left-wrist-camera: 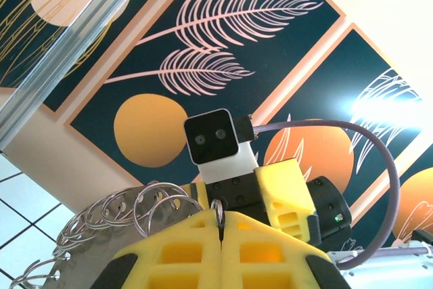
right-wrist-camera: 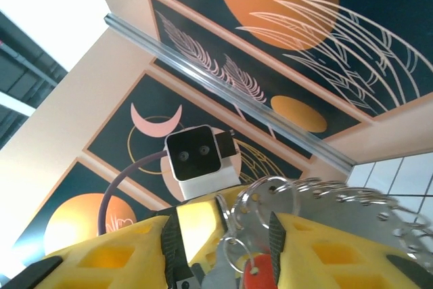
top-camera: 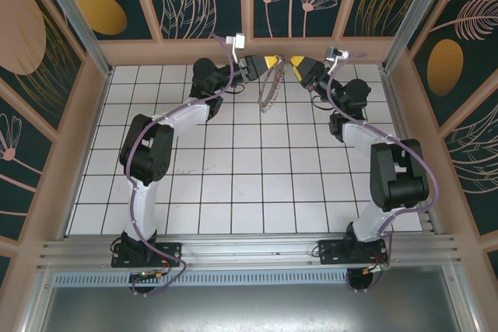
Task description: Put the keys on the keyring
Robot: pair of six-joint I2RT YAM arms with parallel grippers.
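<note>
Presenting the keyring [top-camera: 268,89] in mid-air so that the right gripper can take hold of it.
The left gripper [left-wrist-camera: 220,229] is clenched, and one small silvery loop [left-wrist-camera: 217,209] of the keyring is pinched in the seam between its fingers. The hoop is hung below it, above the far tiles of the table [top-camera: 233,184]. The right gripper [right-wrist-camera: 220,252] is held just opposite with its jaws partly apart. The red-headed key is seen beyond the gap, hung on the keyring, and nothing is clamped between the jaws. Loss of the keyring is judged the main risk: if the pads are not seated on it, it would be dropped to the table. Misalignment is also possible, since the floppy hoop can be swung by any contact and the pinched loop pulled free.
</note>
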